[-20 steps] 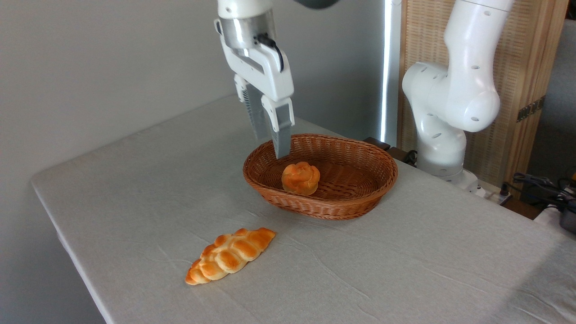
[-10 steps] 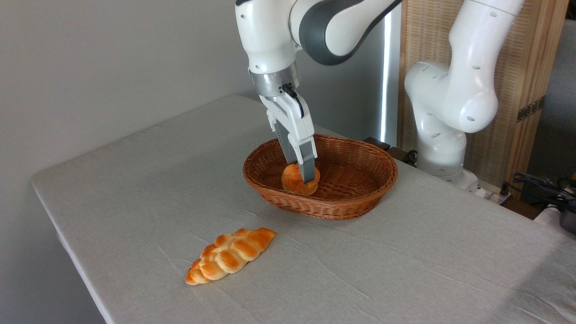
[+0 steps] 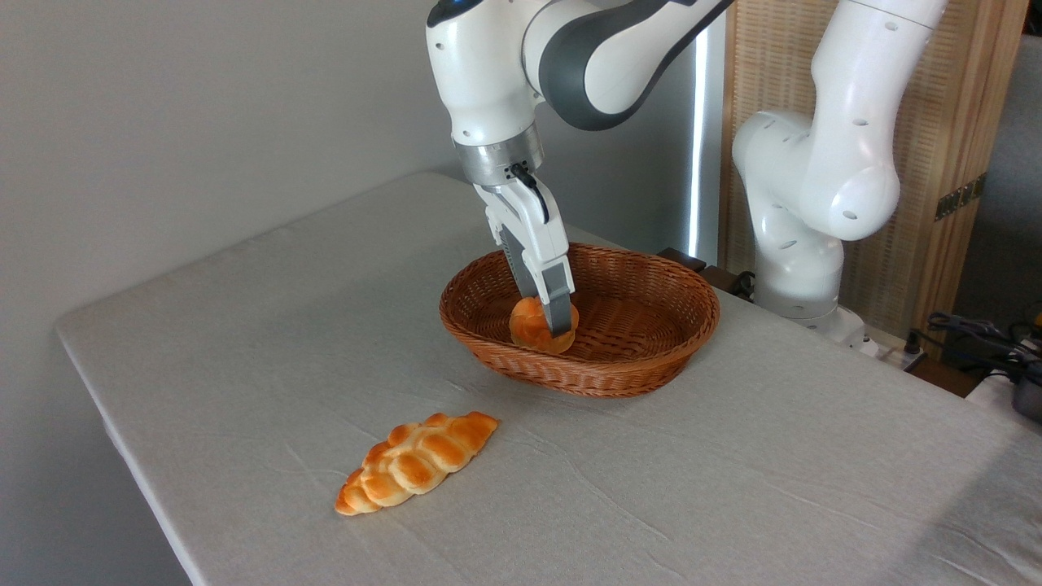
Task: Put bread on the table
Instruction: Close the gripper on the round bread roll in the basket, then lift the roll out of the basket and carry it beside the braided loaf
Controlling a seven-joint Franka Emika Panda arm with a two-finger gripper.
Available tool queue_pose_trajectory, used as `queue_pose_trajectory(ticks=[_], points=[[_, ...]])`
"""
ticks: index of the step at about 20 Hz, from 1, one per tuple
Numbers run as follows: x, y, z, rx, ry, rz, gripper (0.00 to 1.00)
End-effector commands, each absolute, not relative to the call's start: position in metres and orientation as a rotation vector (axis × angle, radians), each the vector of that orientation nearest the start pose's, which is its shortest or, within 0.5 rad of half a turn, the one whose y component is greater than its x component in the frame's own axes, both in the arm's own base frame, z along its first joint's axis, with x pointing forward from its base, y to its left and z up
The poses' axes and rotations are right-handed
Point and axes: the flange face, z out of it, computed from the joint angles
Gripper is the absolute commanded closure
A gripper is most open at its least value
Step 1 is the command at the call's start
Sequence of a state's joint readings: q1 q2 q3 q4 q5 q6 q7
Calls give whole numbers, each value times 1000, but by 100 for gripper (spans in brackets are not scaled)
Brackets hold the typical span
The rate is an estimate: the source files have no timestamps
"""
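Note:
The bread (image 3: 530, 325), a small round golden-orange bun with a knotted top, lies in the brown wicker basket (image 3: 651, 273) at the middle back of the table (image 3: 244, 325). My gripper (image 3: 544, 308) reaches down into the basket and straddles the bun. One finger (image 3: 558, 303) shows in front of the bun's right half, the other stands behind it. The jaws look open, with the bun resting on the basket floor between them.
A longer braided golden loaf (image 3: 415, 462) lies on the grey cloth near the front left edge. The arm's white base (image 3: 802, 244) rises at the back right, with cables (image 3: 969, 330) beyond the table's right side.
My gripper has come down and to the right from above the basket's left rim into the basket, ending around the bun. The bun and the loaf have not moved.

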State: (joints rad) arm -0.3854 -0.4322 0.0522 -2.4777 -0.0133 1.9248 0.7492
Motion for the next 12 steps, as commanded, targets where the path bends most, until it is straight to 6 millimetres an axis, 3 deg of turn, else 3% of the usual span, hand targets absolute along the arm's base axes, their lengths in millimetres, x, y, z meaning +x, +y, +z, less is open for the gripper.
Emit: queue_pose_trajectory(ticks=[1,12], points=[[379,-130,429,-2725,1668,143,76],[378,-131,434,-2728,1666,150,76]])
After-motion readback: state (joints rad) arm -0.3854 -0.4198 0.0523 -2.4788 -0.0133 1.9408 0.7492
